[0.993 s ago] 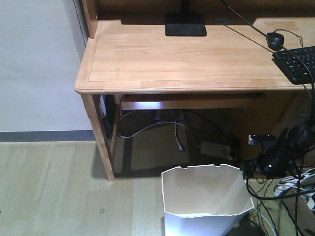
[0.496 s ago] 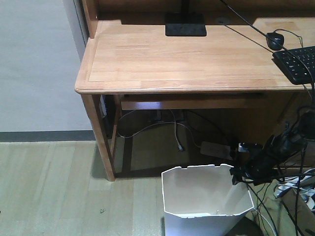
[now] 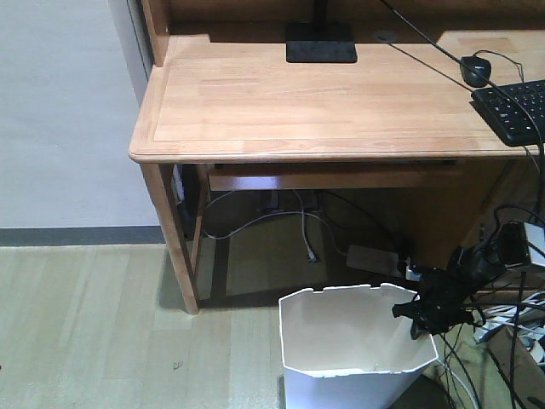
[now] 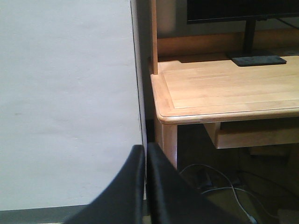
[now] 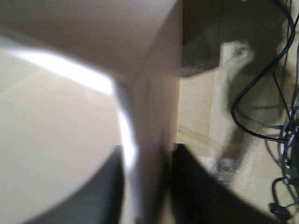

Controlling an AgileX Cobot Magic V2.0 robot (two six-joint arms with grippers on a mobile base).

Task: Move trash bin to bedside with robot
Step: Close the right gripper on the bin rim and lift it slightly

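Note:
The white trash bin [image 3: 341,341] stands on the floor in front of the desk, at the bottom of the front view. My right gripper [image 3: 421,315] hangs over its right rear rim. In the right wrist view the gripper [image 5: 148,186] is closed on the bin [image 5: 56,116]: one finger sits inside, the other outside, with the wall between them. My left gripper [image 4: 145,154] is shut on nothing and faces the white wall and the desk corner. The bedside is out of view.
A light wooden desk [image 3: 298,102] carries a monitor base [image 3: 320,43] and a black keyboard [image 3: 515,111]. A desk leg [image 3: 174,247] stands left of the bin. A power strip [image 3: 370,256] and loose cables [image 3: 502,341] lie under and right of the desk.
My right gripper has moved left and down, from beside the bin's right corner to over its rim. The bin and the left arm have not moved.

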